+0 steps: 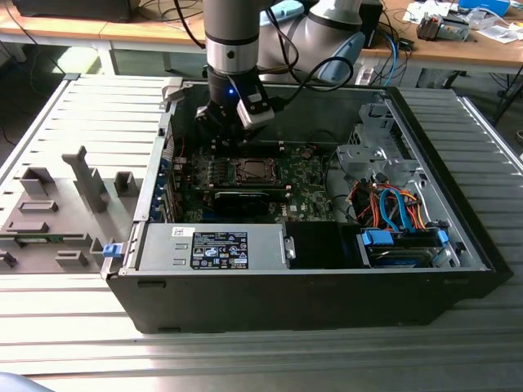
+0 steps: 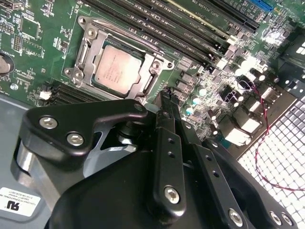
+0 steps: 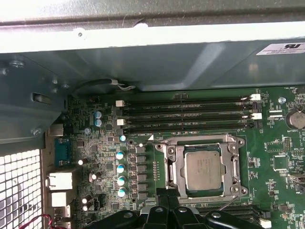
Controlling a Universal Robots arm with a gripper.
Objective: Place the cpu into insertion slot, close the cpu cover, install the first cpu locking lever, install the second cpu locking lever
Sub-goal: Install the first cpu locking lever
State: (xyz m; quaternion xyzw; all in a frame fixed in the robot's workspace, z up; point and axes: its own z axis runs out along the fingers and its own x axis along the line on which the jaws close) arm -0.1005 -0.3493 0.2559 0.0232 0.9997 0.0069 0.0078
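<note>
Cpu [image 3: 204,171] is lying seated in the insertion slot [image 2: 90,71] with the cpu cover [image 3: 234,164] already lying down over it, so lever locking is seemingly pending, while the empty end effector [image 2: 164,102], fingers pinched narrow, is hovering just beside the socket.

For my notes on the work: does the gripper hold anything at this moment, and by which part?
Nothing is held. The gripper has its fingers together with nothing between them, beside the socket where the cpu already sits under its cover.
</note>
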